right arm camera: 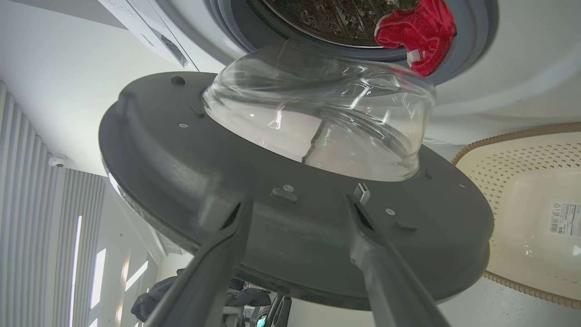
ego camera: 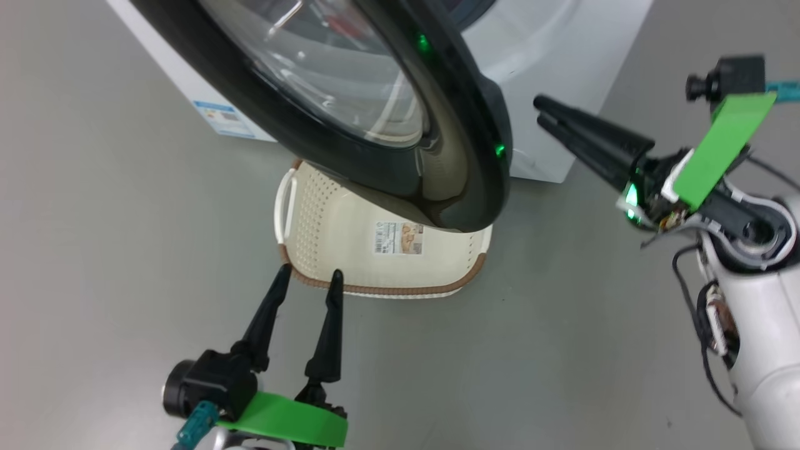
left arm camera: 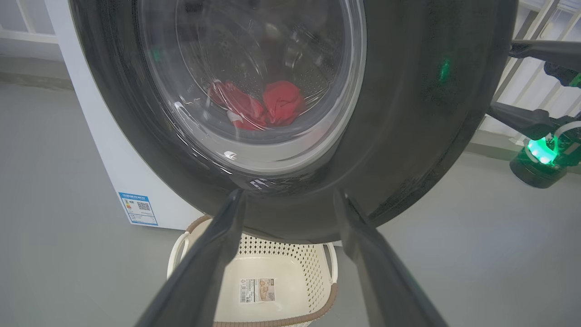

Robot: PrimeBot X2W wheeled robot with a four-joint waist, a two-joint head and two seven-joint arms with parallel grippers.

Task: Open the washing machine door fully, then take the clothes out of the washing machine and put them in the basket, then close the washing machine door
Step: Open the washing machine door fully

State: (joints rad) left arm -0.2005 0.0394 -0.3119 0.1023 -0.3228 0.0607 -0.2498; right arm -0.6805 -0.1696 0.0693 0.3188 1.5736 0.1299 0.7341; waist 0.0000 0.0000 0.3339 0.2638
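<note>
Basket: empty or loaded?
Empty. The basket shows a bare visible floor with its label; the clothes lie inside the drum.

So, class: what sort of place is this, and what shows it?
Probably a laundry corner in a test room rather than a home: a front-loading washing machine on bare grey floor, a perforated laundry basket before it, and a mounted dome camera.

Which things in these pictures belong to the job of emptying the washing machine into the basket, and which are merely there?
Belong to the job: washing machine door, swung open; washing machine; clothes, in the drum; basket, on the floor below the door.

Merely there: blue sticker; paper label; wall camera; grey floor.
</note>
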